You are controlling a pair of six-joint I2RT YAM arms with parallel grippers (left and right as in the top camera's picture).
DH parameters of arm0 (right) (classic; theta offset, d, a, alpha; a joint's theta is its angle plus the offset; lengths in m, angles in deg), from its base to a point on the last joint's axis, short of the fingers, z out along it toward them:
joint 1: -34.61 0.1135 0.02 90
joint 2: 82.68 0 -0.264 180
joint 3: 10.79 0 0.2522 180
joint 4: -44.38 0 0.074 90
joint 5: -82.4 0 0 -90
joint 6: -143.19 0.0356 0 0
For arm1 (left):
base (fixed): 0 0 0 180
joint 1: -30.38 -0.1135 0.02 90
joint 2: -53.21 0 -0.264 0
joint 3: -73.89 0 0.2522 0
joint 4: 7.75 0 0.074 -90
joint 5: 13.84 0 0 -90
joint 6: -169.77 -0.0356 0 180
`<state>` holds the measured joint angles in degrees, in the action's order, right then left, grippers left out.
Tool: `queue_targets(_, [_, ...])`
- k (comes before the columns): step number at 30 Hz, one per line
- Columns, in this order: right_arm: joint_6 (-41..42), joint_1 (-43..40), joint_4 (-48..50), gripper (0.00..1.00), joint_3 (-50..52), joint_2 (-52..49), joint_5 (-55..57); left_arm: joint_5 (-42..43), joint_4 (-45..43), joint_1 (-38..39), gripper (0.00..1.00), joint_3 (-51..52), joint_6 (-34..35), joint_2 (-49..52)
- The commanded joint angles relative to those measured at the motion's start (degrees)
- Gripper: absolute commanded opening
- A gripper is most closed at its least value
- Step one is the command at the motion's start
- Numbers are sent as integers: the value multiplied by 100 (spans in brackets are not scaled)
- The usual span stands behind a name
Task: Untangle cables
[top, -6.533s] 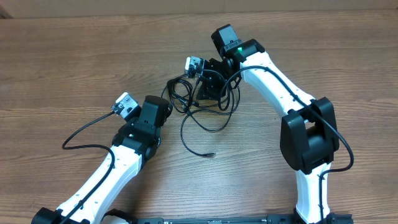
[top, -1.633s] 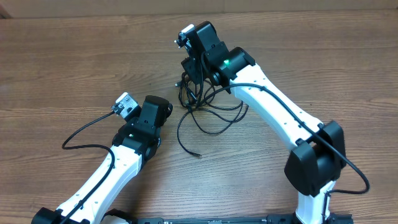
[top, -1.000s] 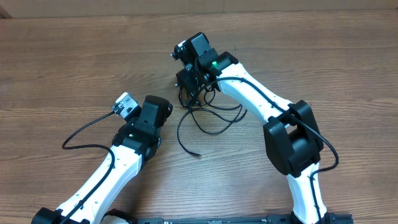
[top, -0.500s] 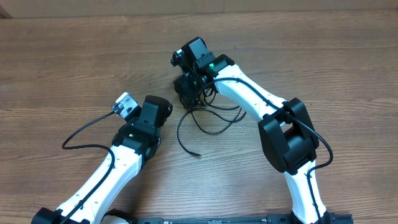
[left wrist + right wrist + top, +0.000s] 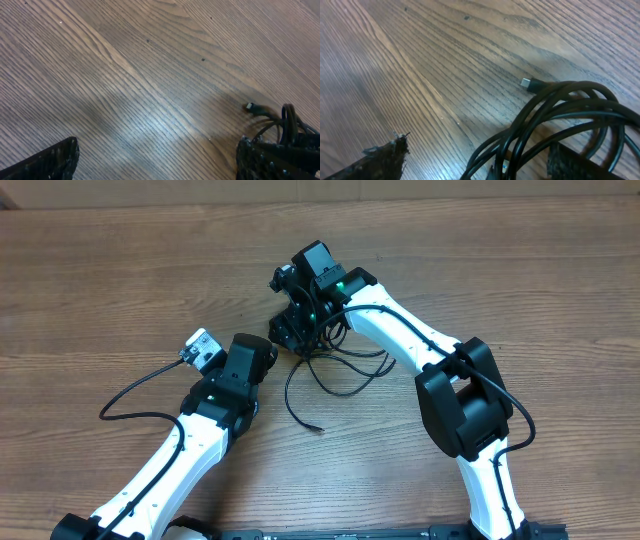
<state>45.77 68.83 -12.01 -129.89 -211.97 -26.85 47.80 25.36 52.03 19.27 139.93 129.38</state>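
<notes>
Right wrist: cables [image 5: 517,134] cropped at frame edge; right hand [image 5: 477,150], left hand [image 5: 157,147] both released, fingertips barely visible.

Left tool [image 5: 159,145] gapes wide, arm folded low; right tool [image 5: 288,328] also spread (arm stretched far forward).

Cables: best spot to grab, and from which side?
Take the loose tail near its free plug, coming straight down from above. It lies flat and alone on the table, apart from the clump, so pulling it should drag one strand out.
</notes>
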Motion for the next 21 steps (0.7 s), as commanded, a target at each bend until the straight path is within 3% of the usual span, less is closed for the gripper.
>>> queue_targets(1, [-7,22,35,82,-79,-9,-28,-140,13,-26,100,-44,114,24])
queue_targets(15, [-4,11,249,79,-79,-328,544,-140,15,-26,100,-44,114,24])
queue_targets(17, [-4,11,278,75,-79,-328,599,-140,15,-26,99,-44,114,24])
queue_targets(21, [-4,11,295,53,-79,-328,758,-140,13,-26,100,-44,114,24])
